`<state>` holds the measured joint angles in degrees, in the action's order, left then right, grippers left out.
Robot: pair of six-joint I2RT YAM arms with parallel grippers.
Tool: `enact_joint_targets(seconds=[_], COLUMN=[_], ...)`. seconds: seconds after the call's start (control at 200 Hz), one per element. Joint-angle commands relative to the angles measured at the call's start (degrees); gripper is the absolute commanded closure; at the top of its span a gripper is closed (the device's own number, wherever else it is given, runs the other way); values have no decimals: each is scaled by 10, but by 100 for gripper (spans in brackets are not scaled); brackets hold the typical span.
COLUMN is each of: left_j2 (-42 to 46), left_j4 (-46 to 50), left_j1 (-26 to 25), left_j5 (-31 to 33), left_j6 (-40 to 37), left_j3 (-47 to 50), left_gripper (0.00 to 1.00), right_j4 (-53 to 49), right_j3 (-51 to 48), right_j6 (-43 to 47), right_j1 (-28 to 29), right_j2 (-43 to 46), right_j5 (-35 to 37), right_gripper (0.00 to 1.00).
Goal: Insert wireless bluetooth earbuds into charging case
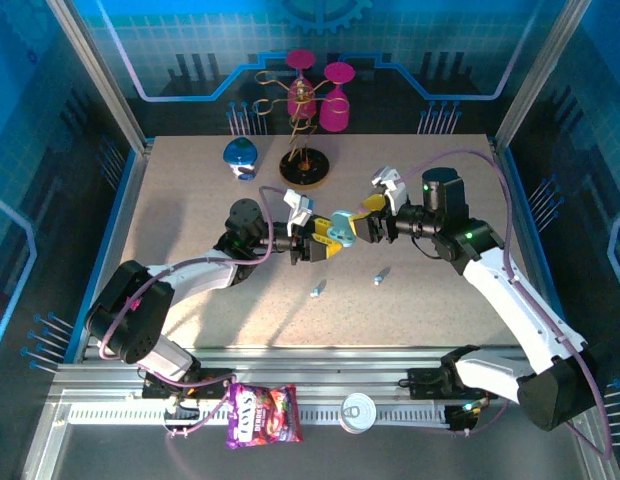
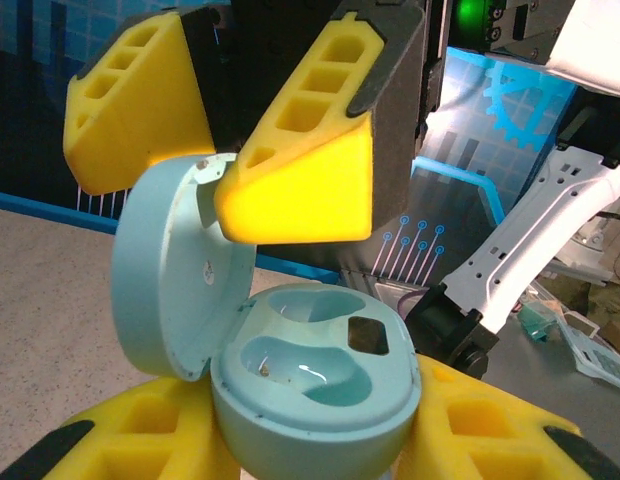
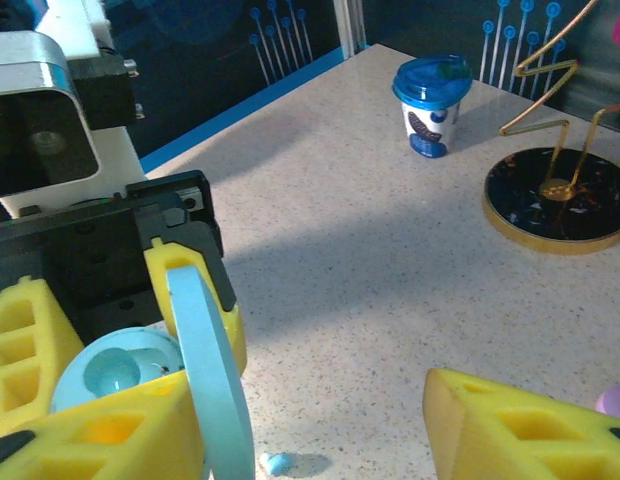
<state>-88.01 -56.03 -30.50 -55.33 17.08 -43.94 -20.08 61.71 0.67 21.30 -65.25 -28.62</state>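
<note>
Left claw clamps case; right claw straddles lid, perhaps touching.

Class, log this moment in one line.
left fingers: shut on pale blue pebble-shaped plastic charging case; lid: open; wells: empty; right fingers: open around lid; two pale blue earbuds: on table

Strong white light comes from overhead, so the speckled table looks bright and even, with soft grey shadows pooling under both arms and a broad dim band crossing it in the right wrist view. In the left wrist view the glossy charging case carries a small white glint in its well, and the white arm behind it is nearly washed out. Close to the right wrist lens the case's lid goes soft and blurred, while the cup farther back stays crisp.
</note>
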Motion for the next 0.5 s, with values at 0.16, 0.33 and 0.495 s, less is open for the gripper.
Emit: enact_joint_targets(seconds=[0.16,0.33,0.495], left_j2=[7,3,2], left_j4=[-42,-51,-54], left_j1=[-5,-5,-5], left_j5=[-29,-33,-23], left_j6=[15,27,23], left_j3=[-7,-11,-8], left_gripper=[79,80,78], right_j4=[-12,-15,-17], right_j3=[-7,-6,-6], right_j6=[55,71,83], right_j1=[1,6,14], right_j2=[13,10,16], right_j5=[-58,-60,-45], right_gripper=[74,93,100])
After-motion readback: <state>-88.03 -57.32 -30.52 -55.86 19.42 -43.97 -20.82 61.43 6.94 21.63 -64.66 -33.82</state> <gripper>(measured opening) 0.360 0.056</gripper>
